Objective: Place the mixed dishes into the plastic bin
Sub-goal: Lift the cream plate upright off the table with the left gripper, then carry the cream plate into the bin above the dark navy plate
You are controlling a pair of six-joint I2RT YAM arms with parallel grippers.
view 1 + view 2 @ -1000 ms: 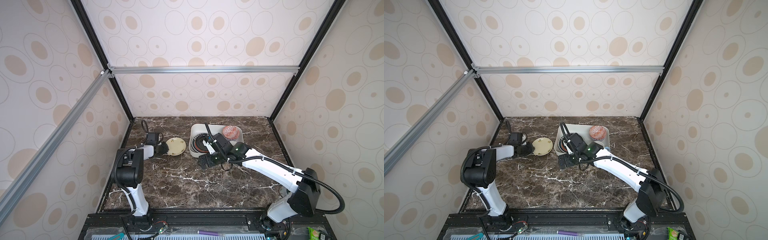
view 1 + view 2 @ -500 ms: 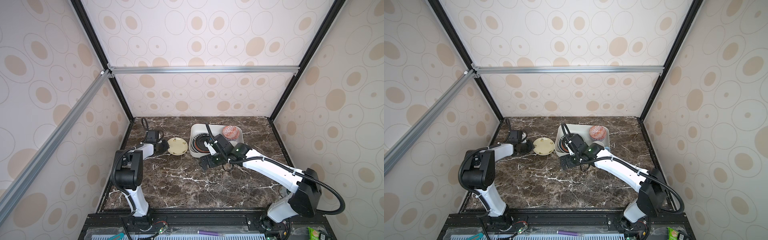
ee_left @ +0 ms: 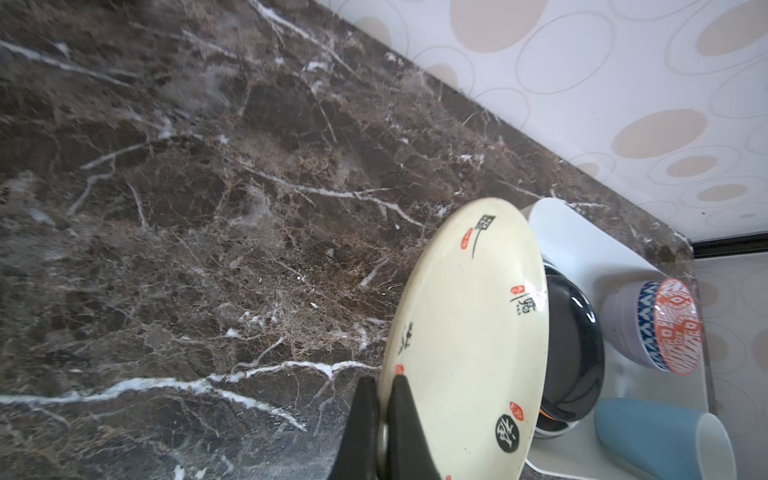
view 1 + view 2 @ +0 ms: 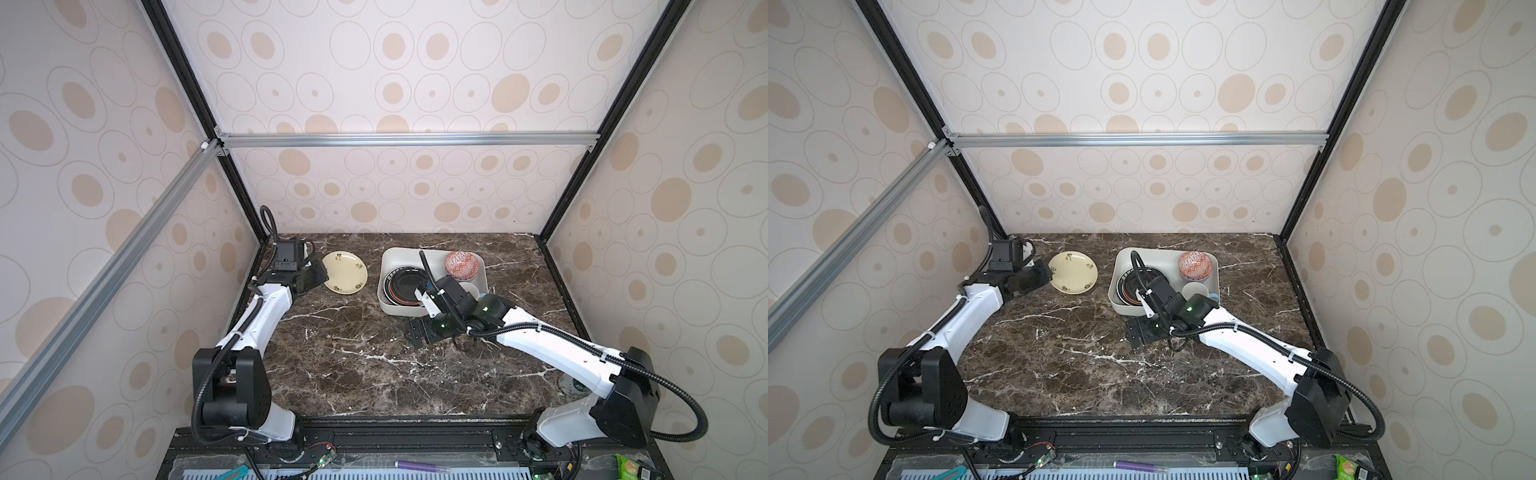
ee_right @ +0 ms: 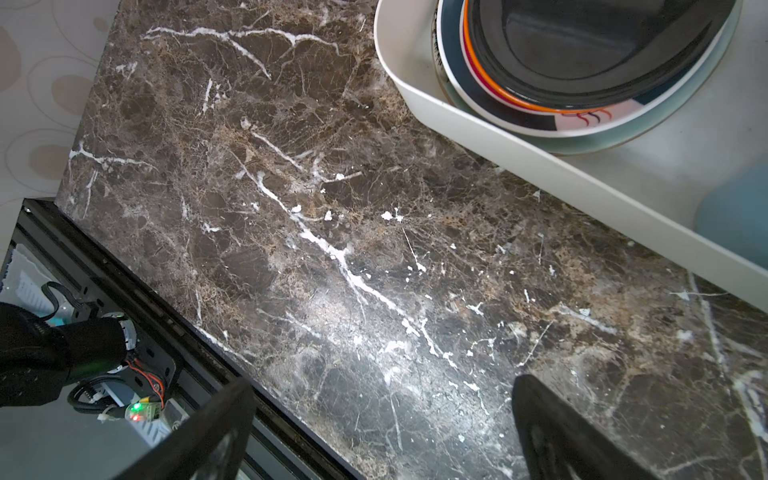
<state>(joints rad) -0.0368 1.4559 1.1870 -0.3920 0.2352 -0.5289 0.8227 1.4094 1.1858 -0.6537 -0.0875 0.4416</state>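
The left gripper (image 3: 384,388) has its jaws pinched shut on the left rim of the cream plate (image 4: 345,272), which is at the far left of the table (image 4: 353,365), left of the bin (image 4: 392,307) and apart from it. The right gripper (image 5: 380,390) hangs over bare table just near of the bin, its jaws spread wide and holding nothing. In the bin, a black plate (image 4: 404,286) tops a stack on the left, the red-white bowl (image 4: 460,265) nests in the lilac bowl (image 3: 619,324) at the far right, and the blue mug (image 3: 652,436) stands at the near right.
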